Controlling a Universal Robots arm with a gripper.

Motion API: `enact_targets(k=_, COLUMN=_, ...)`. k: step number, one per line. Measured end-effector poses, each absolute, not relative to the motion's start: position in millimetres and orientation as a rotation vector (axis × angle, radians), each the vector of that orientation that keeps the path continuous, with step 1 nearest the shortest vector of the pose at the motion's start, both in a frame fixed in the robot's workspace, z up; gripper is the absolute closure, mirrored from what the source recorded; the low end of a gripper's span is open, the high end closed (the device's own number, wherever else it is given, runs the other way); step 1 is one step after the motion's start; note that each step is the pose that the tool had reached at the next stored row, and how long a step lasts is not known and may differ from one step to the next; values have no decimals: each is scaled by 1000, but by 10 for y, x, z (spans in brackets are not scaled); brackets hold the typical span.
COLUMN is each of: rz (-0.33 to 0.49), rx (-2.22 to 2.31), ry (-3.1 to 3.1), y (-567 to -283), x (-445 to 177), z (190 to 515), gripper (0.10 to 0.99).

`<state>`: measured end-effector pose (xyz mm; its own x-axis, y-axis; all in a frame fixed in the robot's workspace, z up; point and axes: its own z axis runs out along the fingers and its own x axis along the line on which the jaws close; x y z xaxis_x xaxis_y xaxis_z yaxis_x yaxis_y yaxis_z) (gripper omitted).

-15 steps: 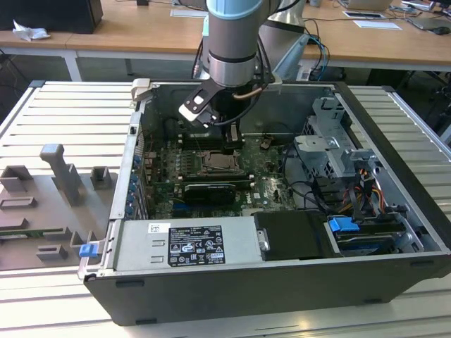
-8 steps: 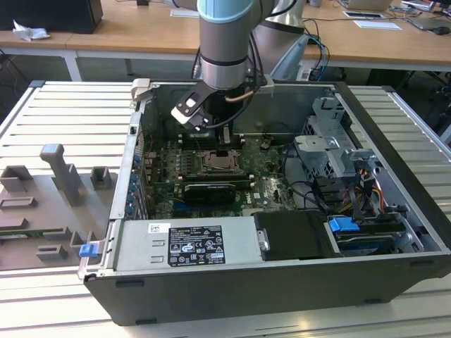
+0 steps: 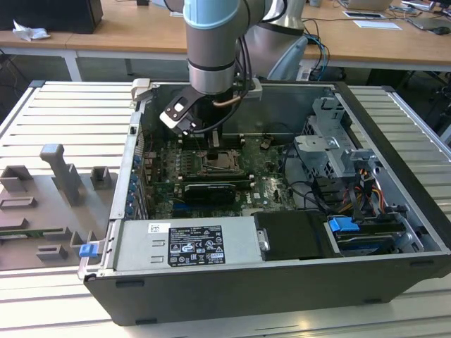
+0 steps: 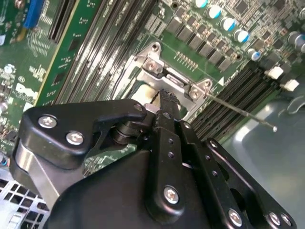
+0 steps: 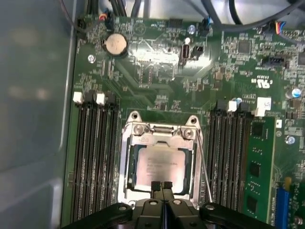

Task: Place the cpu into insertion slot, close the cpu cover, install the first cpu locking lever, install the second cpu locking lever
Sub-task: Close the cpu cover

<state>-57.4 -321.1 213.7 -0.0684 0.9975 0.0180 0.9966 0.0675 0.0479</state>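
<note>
- cpu [image 5: 162, 164] sits flat in the slot [image 3: 223, 161] on the board [image 5: 157, 86], between two banks of memory slots [image 5: 95, 157].
- cover [image 5: 127, 162] looks lowered around it, with the chip showing through its window; we cannot tell if it lies fully flat.
- gripper [image 5: 161, 185] hangs low at the cover's edge opposite its two screws [image 5: 138, 128], fingertips pressed together with nothing pinched; we cannot confirm contact.
- lever [image 5: 204, 167], a thin wire beside the cover, stands free in both wrist views.
- we judge the cover step is in hand, with the levers unlatched.
- we judge any move here calls for a straight, light press that stays clear of that wire, since a sideways shove could shift the chip.
</note>
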Motion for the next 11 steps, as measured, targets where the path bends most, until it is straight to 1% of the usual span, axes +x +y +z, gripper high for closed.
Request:
enact_targets(k=6, rz=72, rx=2131, ry=2281, y=-3211, x=-576, z=2042, gripper=980)
enact_targets(k=11, rz=74, rx=2130, ry=2281, y=-3209, x=-570, z=2128, gripper=980)
